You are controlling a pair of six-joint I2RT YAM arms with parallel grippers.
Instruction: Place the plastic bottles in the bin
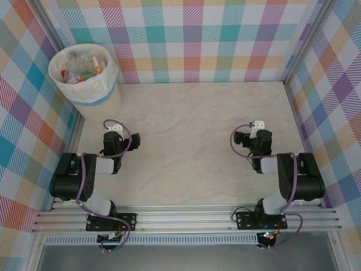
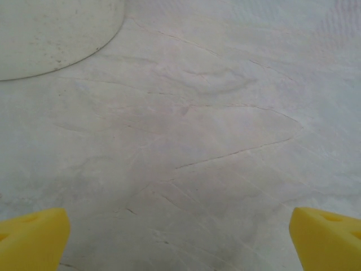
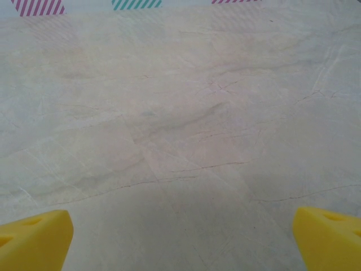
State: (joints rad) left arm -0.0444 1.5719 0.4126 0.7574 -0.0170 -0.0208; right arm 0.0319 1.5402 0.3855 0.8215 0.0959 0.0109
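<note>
The table [image 1: 192, 130] has a pale, marble-like top with faint veins running across it. A bin [image 1: 107, 106] stands on it in the far left corner, close to the checked walls [image 1: 192, 39]. Along the near edge runs a metal rail [image 1: 186, 217] carrying two arm bases.

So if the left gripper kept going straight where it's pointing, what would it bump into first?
Probably just the bare table. The left gripper stands open, and the bin sits off to its left, so it would likely miss it.
</note>
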